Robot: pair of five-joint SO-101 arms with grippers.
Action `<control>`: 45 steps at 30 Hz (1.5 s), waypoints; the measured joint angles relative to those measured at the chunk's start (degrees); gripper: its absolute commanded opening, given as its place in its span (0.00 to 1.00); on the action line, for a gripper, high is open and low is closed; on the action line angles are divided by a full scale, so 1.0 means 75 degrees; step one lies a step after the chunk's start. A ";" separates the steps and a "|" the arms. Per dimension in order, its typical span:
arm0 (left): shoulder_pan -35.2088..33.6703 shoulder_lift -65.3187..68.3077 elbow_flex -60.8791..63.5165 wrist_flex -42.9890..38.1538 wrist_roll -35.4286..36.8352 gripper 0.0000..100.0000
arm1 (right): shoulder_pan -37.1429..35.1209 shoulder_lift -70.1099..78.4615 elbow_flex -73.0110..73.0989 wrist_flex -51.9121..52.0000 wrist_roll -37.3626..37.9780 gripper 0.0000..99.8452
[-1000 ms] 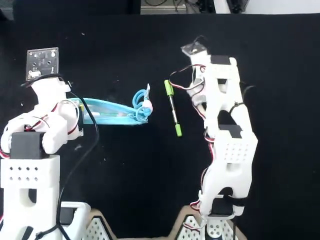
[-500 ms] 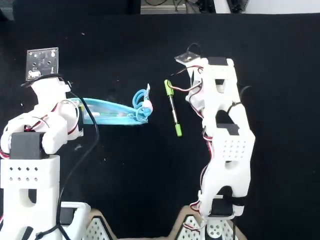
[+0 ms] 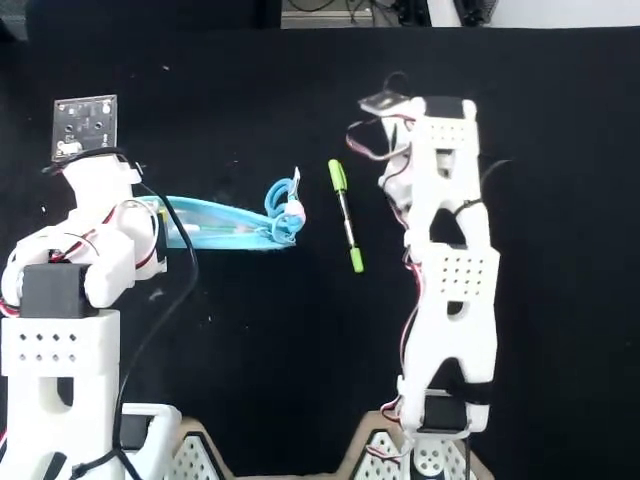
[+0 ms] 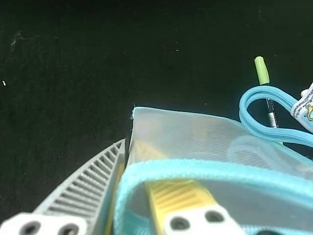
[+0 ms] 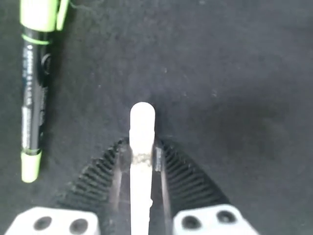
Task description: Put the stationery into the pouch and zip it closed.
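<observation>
A light-blue see-through pouch lies on the black table, its loop strap and small charm toward the middle. My left gripper is shut on the pouch's open zipper edge, with the yellow-taped finger inside and the grey one outside. A green-and-black pen lies between the pouch and the right arm. My right gripper is shut on a thin white stick, low over the cloth beside the pen.
Black cloth covers the whole table. Both arm bases stand at the near edge, the left arm bulky beside the pouch's end. Past the far table edge are dark things and cables, with something pale at the right.
The right arm has straightened and its wrist has swung slightly away from the pen. Pouch, pen and left arm have stayed put.
</observation>
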 measured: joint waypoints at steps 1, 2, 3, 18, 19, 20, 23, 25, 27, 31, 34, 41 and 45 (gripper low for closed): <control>0.0000 0.0000 0.0000 0.0000 0.0000 0.03 | 0.0047 0.0000 -0.0188 0.0035 0.0000 0.01; 0.0000 0.0000 0.0000 0.0000 0.0000 0.03 | 0.0117 -0.0012 -0.0293 0.0035 0.0000 0.01; 0.0000 0.0000 0.0000 0.0000 0.0000 0.03 | 0.0199 -0.0012 -0.0340 0.0035 -0.0035 0.01; 0.0000 0.0000 0.0000 0.0000 0.0000 0.03 | 0.0563 -0.2415 0.1688 0.0035 -0.0527 0.01; 0.0000 0.0000 0.0000 0.0000 0.0000 0.03 | 0.0516 -0.2755 0.1969 0.0035 -0.0527 0.01; 0.0000 0.0000 0.0000 0.0000 0.0000 0.03 | 0.0481 -0.3095 0.2262 0.0035 -0.0527 0.01; 0.0000 0.0000 0.0000 0.0000 0.0000 0.03 | 0.0445 -0.4173 0.3200 -0.0164 -0.0527 0.01; 0.0000 0.0000 0.0000 0.0000 0.0000 0.03 | 0.0422 -0.4900 0.3915 -0.0481 -0.0527 0.01; 0.0000 0.0000 0.0000 0.0000 0.0000 0.03 | 0.0422 -0.5579 0.4665 -0.0750 -0.0527 0.01; 0.0000 0.0000 0.0000 0.0000 0.0000 0.03 | 0.0352 -0.7138 0.6283 -0.1360 -0.0539 0.01; 0.0000 0.0000 0.0000 0.0000 0.0000 0.03 | 0.0023 -0.8486 0.7432 -0.1899 -0.0821 0.01; 0.0000 0.0000 0.0000 0.0000 0.0000 0.03 | -0.1325 -1.1933 0.9096 -0.2356 -0.1594 0.01; 0.0000 0.0000 0.0000 0.0012 0.0000 0.03 | -0.2168 -1.3632 0.9225 -0.2356 -0.2227 0.01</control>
